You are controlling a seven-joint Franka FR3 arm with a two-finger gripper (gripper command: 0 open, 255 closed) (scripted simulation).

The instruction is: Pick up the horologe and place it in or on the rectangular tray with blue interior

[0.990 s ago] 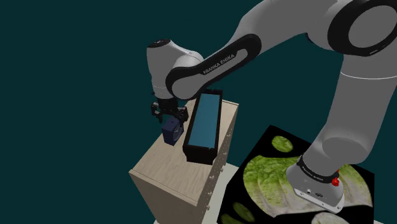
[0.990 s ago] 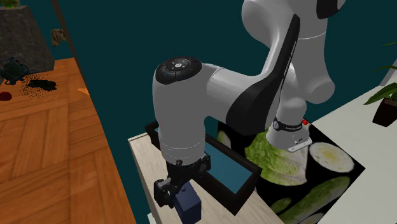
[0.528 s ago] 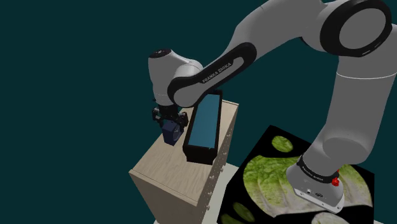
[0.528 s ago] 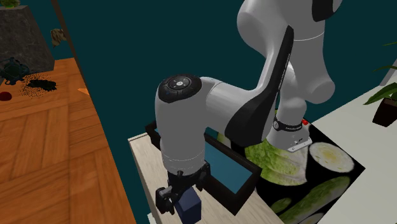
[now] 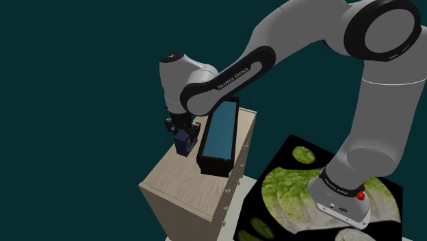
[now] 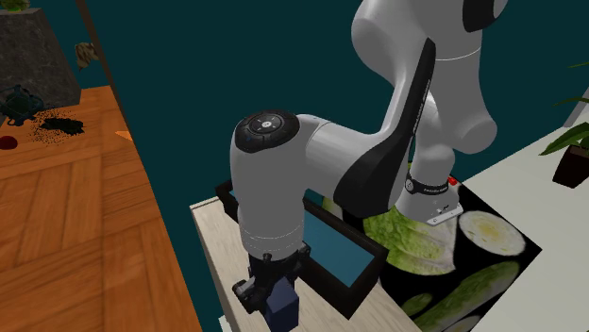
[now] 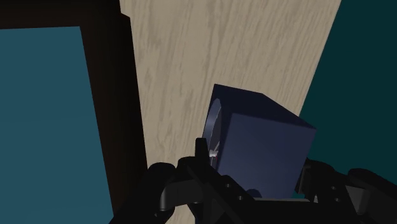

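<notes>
The horologe is a small dark blue box clock (image 5: 183, 143) (image 6: 282, 308) standing on a light wooden cabinet top (image 5: 179, 179), just beside the tray. In the wrist view its pale dial (image 7: 215, 126) faces the tray. My black gripper (image 5: 181, 133) (image 6: 272, 286) (image 7: 254, 175) hangs straight down over the clock, and the fingers (image 7: 201, 154) press against both of its sides, shut on it. The rectangular tray (image 5: 213, 166) (image 6: 351, 287) (image 7: 112, 95) has dark walls and a blue interior, lies lengthwise on the same top, and holds nothing.
The cabinet top ends close to the clock on the side away from the tray (image 7: 318, 70). My stand (image 5: 294, 198), printed with leafy green shapes, sits at the shoulder view's lower right. A wooden floor (image 6: 66, 217) lies at the second exterior view's left.
The hand came down a little over the clock, and the fingers, which stood wide apart, have closed in on its sides. The clock and the tray have not moved.
</notes>
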